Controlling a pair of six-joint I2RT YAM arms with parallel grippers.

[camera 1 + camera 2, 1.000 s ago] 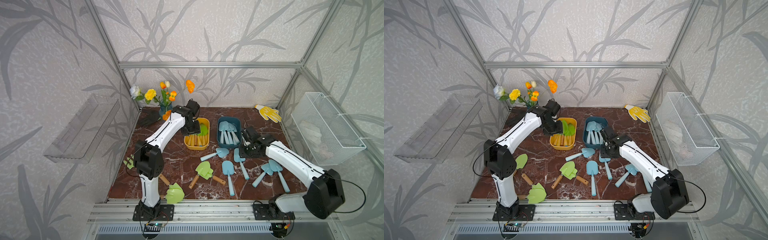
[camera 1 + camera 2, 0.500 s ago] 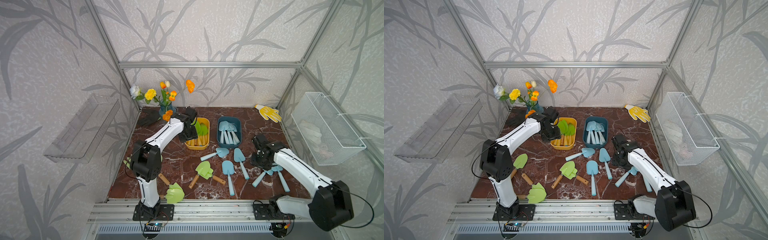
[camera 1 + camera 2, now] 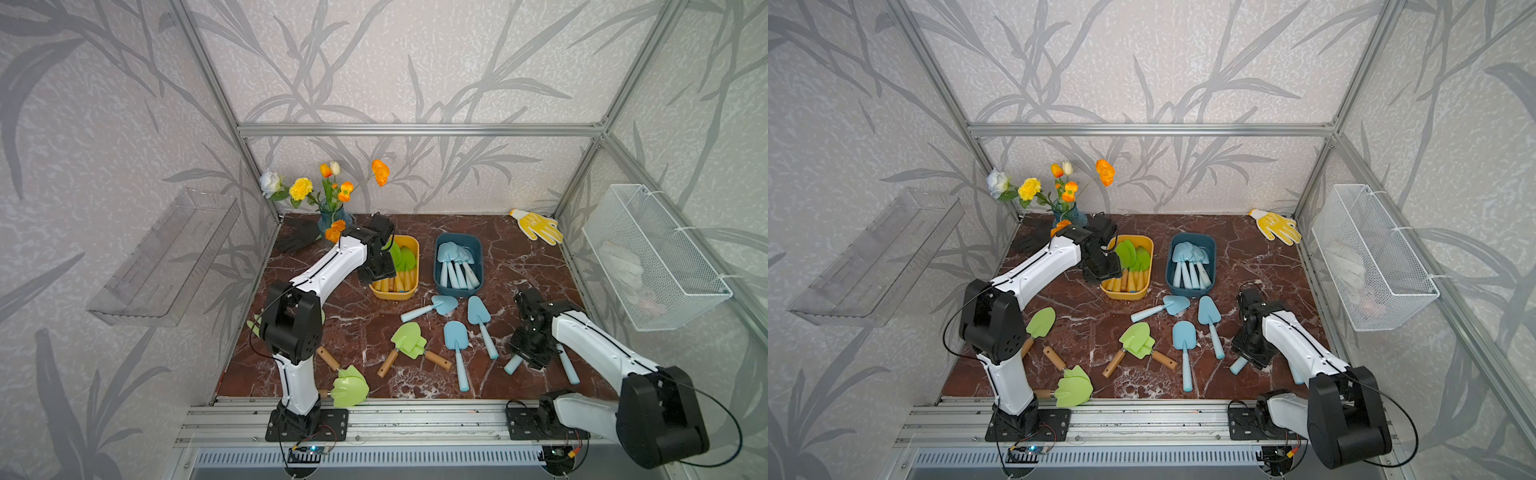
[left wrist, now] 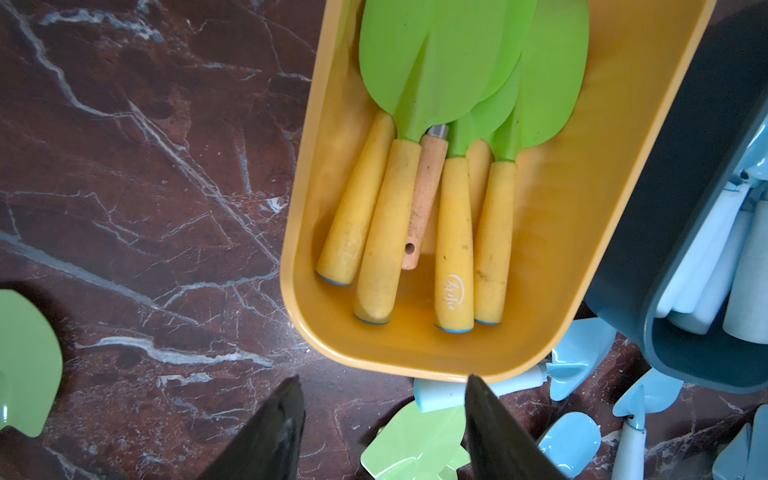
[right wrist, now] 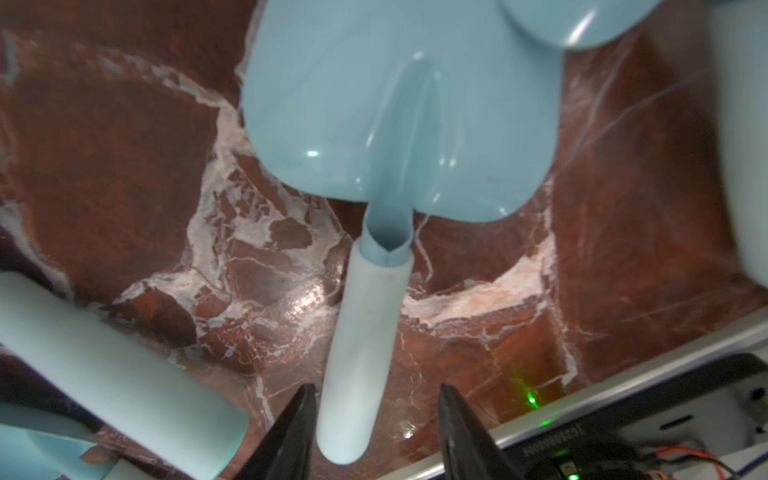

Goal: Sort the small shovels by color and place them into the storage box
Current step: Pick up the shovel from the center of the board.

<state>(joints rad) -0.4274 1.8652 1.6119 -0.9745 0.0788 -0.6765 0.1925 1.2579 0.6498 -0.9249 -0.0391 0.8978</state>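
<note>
Right claw (image 5: 376, 388) sits over a blue shovel (image 5: 388, 237), fingers either side of the handle's butt but not clenched, with a gap showing on one side. The shovel lies flat on the counter (image 3: 519, 257), well out from the blue box (image 3: 457, 292), on the right arm's side.

My worries: the grab is near the very end, so the blade could droop or swing once lifted. One finger's closer, so it may shove the handle sideways first. A second shovel (image 5: 582, 20) looks to overlap this blade and might get dragged.

Long axis runs straight through the claw, blade end nearer the blue box, butt pointing away. Left claw (image 4: 383, 377) hangs spread and empty by the yellow box (image 4: 623, 166), next to the blue box.
</note>
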